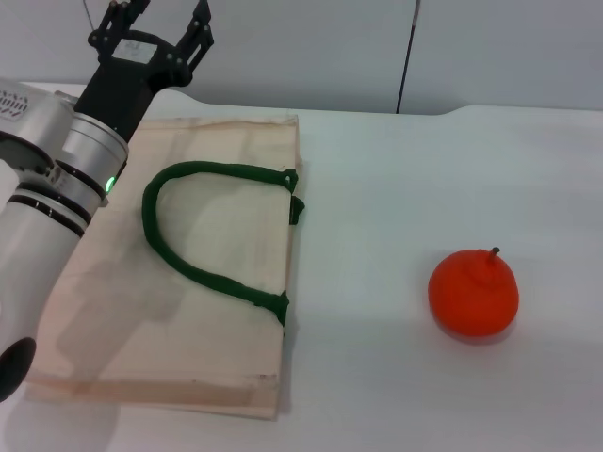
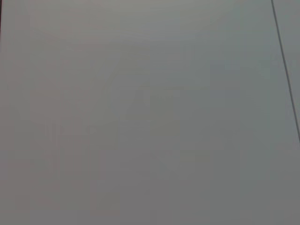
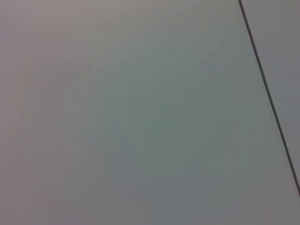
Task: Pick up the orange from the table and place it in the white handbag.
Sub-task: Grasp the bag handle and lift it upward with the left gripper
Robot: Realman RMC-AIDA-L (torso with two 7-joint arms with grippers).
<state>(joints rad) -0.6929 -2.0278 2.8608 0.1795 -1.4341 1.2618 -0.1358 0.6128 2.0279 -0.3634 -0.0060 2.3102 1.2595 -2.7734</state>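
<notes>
Left end effector (image 1: pixel 158 21) wide, empty, above white handbag (image 1: pixel 113 311); orange (image 1: pixel 473 293) well apart on table (image 1: pixel 396 188).

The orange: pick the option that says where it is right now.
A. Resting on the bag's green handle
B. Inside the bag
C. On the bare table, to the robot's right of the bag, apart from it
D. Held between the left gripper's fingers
C: the orange sits on the white table, clear of the bag, while the left gripper is up beyond the bag's far edge, open and empty.
</notes>
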